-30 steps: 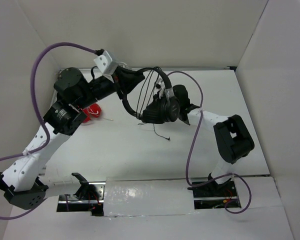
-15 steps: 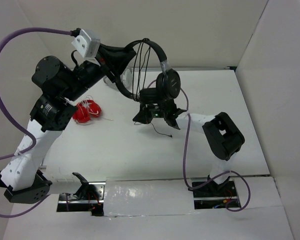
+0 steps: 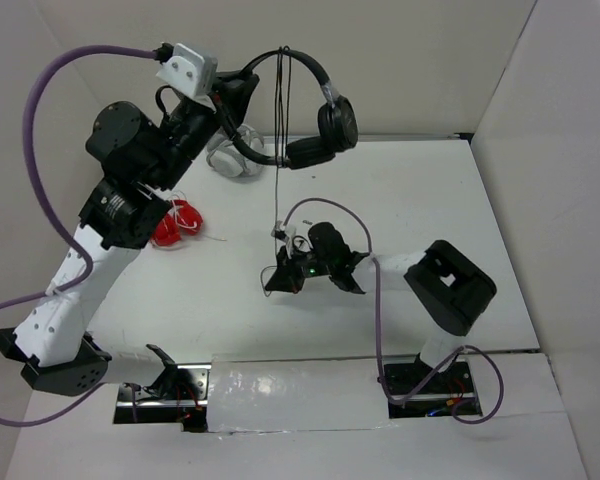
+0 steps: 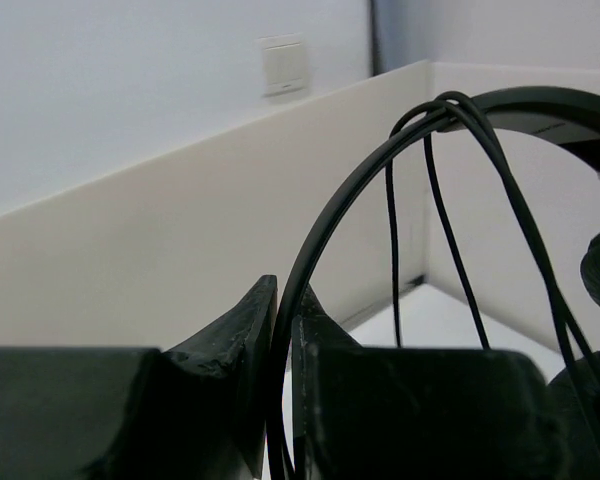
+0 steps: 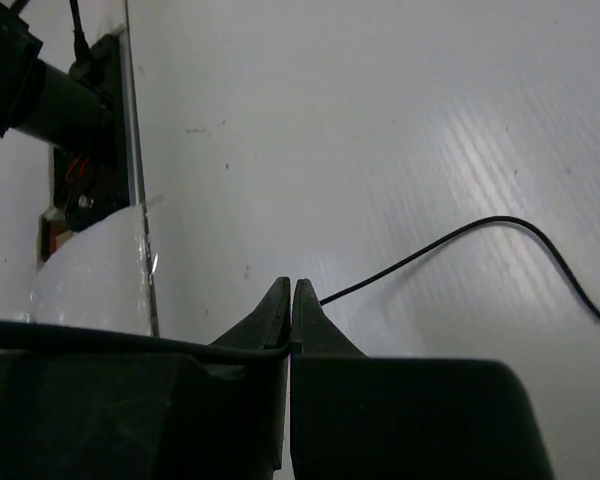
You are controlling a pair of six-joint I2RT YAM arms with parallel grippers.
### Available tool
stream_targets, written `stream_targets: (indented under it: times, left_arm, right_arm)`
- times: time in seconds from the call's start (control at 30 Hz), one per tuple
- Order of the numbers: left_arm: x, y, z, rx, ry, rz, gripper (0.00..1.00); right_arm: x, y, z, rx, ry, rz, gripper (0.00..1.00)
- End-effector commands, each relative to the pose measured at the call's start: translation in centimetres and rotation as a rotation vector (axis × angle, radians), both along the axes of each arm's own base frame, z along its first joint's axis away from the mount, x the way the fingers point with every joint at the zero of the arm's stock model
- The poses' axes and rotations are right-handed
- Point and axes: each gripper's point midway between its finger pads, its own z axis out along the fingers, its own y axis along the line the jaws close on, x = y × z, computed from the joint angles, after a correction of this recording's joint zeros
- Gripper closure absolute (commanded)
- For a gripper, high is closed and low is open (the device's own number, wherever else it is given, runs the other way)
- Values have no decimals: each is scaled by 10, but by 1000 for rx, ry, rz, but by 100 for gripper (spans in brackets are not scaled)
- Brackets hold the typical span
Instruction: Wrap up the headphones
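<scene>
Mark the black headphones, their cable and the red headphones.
black headphones (image 3: 337, 122), top external view, upper ear cup
cable (image 3: 277, 195), top external view, hanging stretch
red headphones (image 3: 170, 230), top external view, ear pad

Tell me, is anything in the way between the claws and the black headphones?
Nothing visible. The left claw pinches the headband, and the right claw pinches the cable. The white headphones and red headphones lie off to the left.

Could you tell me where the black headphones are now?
Top view, back centre: the small black on-ear headphones hang by their headband from the left end effector, near the white-grey headphones.
</scene>
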Motion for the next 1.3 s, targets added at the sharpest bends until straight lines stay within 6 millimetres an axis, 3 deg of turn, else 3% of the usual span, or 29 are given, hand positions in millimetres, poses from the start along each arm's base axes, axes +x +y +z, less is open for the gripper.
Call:
stream_targets:
  times: [0.0, 0.1, 0.17, 0.27, 0.3, 0.37, 0.43, 0.47, 0.5, 0.53, 0.57, 0.77, 0.8, 0.93, 1.03, 1.13, 1.27]
  left_arm:
    - [23, 36, 31, -103, -129, 243, 100]
    - [56, 51, 18, -96, -94, 358, 100]
    - [79, 48, -1, -79, -26, 358, 100]
    - [114, 62, -23, -71, 32, 419, 100]
    - [126, 76, -30, -69, 50, 464, 100]
    - [153, 80, -57, -50, 124, 485, 100]
    - [181, 107, -85, -69, 194, 538, 100]
    - [187, 104, -93, -71, 214, 534, 100]
    - [196, 120, -101, -89, 234, 566, 100]
    - [209, 124, -124, -69, 294, 578, 100]
    - [216, 139, -136, -63, 332, 607, 100]
    - [250, 179, -200, -72, 467, 720, 100]
    - [252, 182, -206, -74, 482, 729, 100]
    - [258, 184, -243, -49, 539, 753, 100]
    - [259, 173, -272, -5, 583, 756, 100]
    - [256, 149, -303, 56, 611, 757, 100]
    - [243, 104, -343, 109, 683, 693, 100]
  right_arm:
    - [-7, -10, 24, 26, -92, -81, 100]
    - [-11, -27, 16, -37, -99, -172, 100]
    - [-22, -36, 11, -74, -91, -203, 100]
    - [-32, -52, 12, -106, -105, -275, 100]
    - [-39, -53, 14, -113, -110, -281, 100]
    - [-38, -69, 18, -140, -116, -363, 100]
    - [-36, -83, 23, -164, -128, -435, 100]
    - [-39, -85, 26, -164, -129, -432, 100]
    - [-35, -91, 27, -177, -143, -469, 100]
    - [-38, -95, 33, -177, -146, -472, 100]
    - [-36, -99, 34, -185, -155, -497, 100]
    - [-24, -127, 45, -254, -181, -665, 100]
    - [-18, -141, 42, -305, -199, -731, 100]
    - [-2, -157, 71, -306, -273, -851, 100]
    - [6, -160, 101, -278, -354, -880, 100]
    - [19, -165, 131, -275, -451, -924, 100]
    - [39, -176, 174, -306, -615, -999, 100]
